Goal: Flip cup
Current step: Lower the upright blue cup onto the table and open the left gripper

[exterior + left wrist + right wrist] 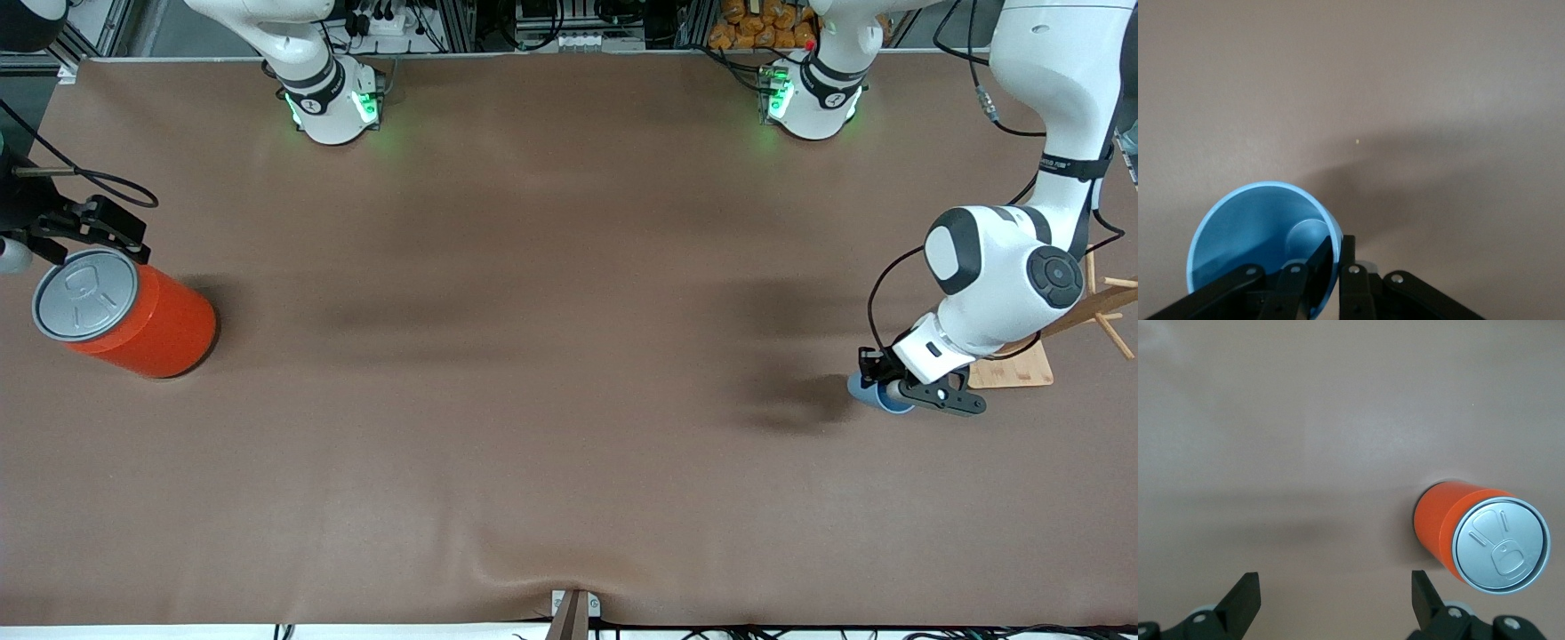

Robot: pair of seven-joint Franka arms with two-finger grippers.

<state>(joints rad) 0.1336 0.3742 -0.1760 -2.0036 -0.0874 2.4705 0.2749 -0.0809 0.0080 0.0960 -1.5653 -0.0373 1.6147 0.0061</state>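
The cup (869,392) is small and light blue, and it is held mouth up, a little tilted, at the left arm's end of the table. My left gripper (892,391) is shut on its wall. In the left wrist view one finger (1317,257) is inside the cup (1245,230) and the other is outside, pinching the rim, and the darker inside and round bottom show. Whether the cup touches the table I cannot tell. My right gripper (62,238) waits at the right arm's end, beside the orange can. In its wrist view the right gripper (1336,590) is open with nothing between its fingers.
A large orange can (156,327) with a grey lid (1501,543) stands at the right arm's end of the table. A wooden stand (1013,369) sits beside the left gripper, toward the table's edge. Brown cloth (551,356) covers the table.
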